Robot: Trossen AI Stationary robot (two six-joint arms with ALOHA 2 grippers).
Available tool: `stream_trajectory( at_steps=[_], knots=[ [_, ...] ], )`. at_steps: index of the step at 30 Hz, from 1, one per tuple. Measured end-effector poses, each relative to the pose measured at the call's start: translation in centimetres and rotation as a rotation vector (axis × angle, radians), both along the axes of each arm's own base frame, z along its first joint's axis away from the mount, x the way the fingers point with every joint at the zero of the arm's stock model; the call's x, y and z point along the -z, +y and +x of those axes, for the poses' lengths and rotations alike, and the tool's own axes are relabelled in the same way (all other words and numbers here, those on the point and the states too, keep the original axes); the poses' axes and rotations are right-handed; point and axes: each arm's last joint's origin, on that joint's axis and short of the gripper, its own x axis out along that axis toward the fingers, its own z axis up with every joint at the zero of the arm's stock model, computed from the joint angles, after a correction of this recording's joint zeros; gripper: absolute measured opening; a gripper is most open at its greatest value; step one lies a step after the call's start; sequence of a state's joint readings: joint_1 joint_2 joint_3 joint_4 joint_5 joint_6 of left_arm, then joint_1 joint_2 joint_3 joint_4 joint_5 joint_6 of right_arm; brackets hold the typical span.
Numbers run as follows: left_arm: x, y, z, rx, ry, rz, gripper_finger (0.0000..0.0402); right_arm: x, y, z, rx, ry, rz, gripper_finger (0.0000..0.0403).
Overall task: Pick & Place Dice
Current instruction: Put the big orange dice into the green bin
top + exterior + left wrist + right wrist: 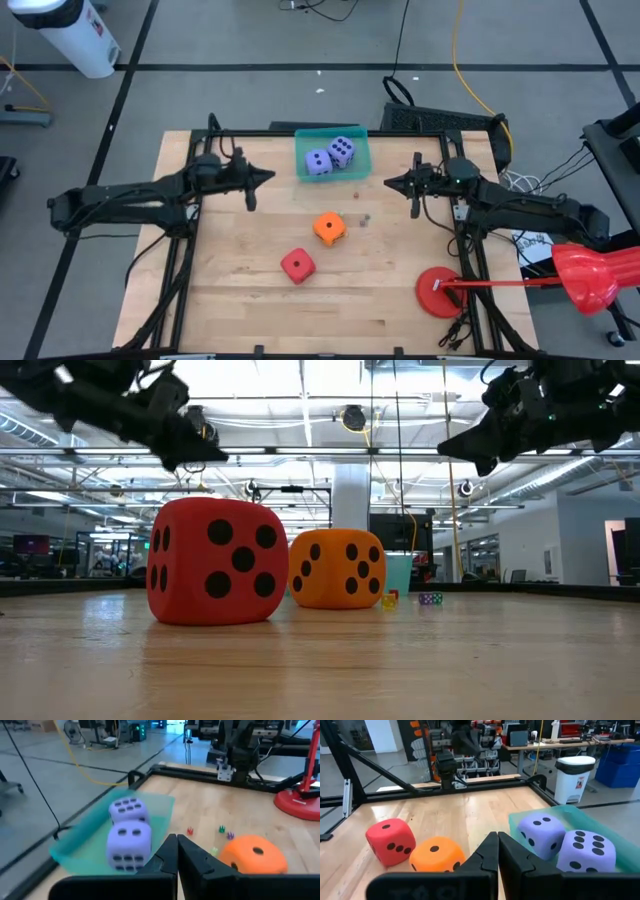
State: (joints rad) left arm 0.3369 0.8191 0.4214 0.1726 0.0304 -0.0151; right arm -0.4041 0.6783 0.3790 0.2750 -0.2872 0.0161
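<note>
Two purple dice [330, 157] sit side by side in a teal tray [305, 135] at the table's far middle; they also show in the left wrist view [129, 840] and the right wrist view [562, 840]. An orange die [328, 228] rests on the table's middle, a red die [297, 265] nearer the front. My left gripper [268, 177] is shut and empty, raised left of the tray. My right gripper [390, 183] is shut and empty, raised right of the tray.
A red round disc [443, 292] on a stand lies at the front right, with a red object [590, 275] beyond the table edge. Tiny coloured bits [222, 831] lie near the orange die. A black frame [190, 240] runs along both sides of the table.
</note>
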Motion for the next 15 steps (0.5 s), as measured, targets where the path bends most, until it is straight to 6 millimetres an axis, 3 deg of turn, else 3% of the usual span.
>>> stream_trajectory(
  at_steps=[6, 15],
  knots=[
    [2.3, -0.3, -1.0, 0.010, -0.067, -0.067, 0.0003, 0.8, -0.1, 1.5, 0.163, 0.045, 0.029, 0.0014],
    [3.5, -1.6, -0.9, 0.136, -0.091, -0.094, 0.0022, 0.7, 0.0, 6.3, 0.099, 0.234, 0.078, 0.0048]
  ],
)
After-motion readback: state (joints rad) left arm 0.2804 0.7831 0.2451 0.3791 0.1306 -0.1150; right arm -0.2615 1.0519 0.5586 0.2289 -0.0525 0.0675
